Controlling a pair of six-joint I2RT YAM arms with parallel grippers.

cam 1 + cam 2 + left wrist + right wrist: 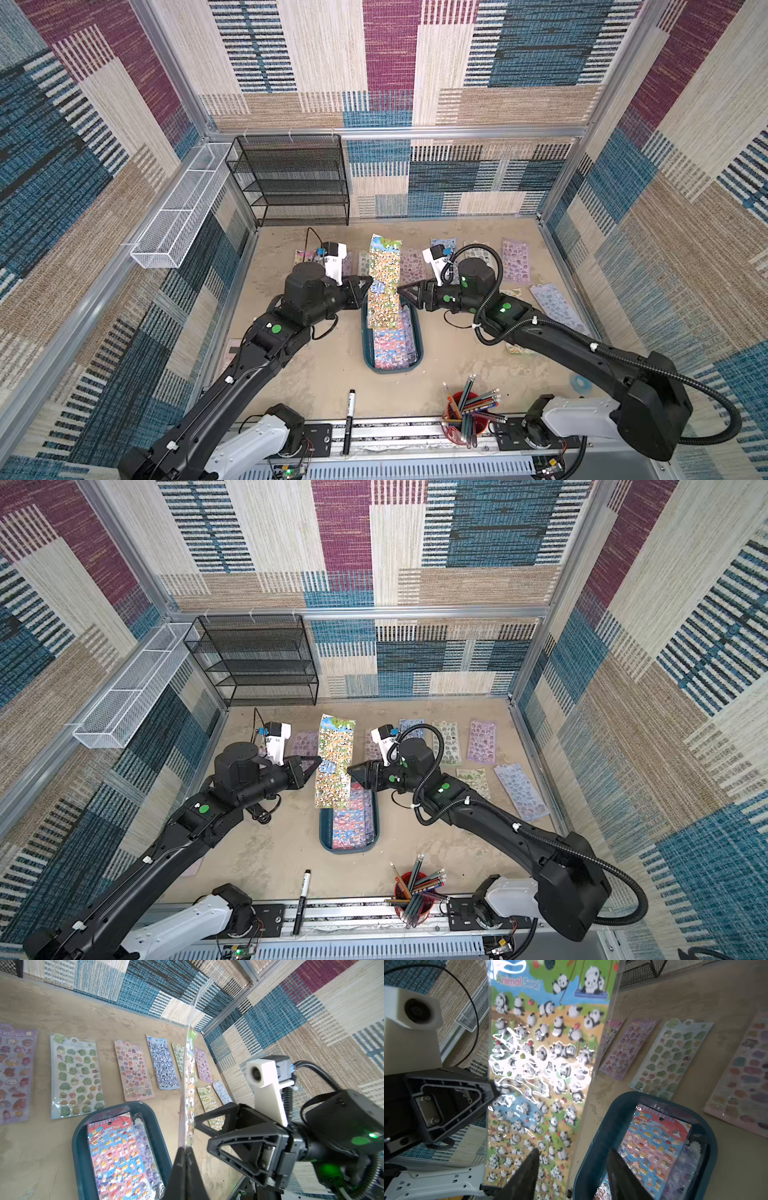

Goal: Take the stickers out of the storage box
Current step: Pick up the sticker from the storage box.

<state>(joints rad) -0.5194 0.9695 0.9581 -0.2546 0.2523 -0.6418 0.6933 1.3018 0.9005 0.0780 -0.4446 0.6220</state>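
Left arm [232, 374] is reaching in from near left, elbow bent. Left gripper [369, 281] is pointing right, clamping tight on a sticker sheet [384, 270]. Right arm [561, 338] is reaching in from near right. Right gripper [400, 289] is pointing left, jaws standing apart, tips facing the left gripper's.

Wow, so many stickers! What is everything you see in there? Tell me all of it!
storage box: one, dark teal, middle of the table
panda sticker sheet: one, orange and green, held up over the box
sheets in the box: at least two, red-pink on lilac
sheets laid out: at least eight, lilac, green, pink, blue, far side
marker: one, black, near edge
cup of pencils: one, red, near edge
mesh shelf rack: one, black, back corner
wire basket: one, white, side wall
left gripper: shut on the panda sheet
right gripper: open, beside that sheet
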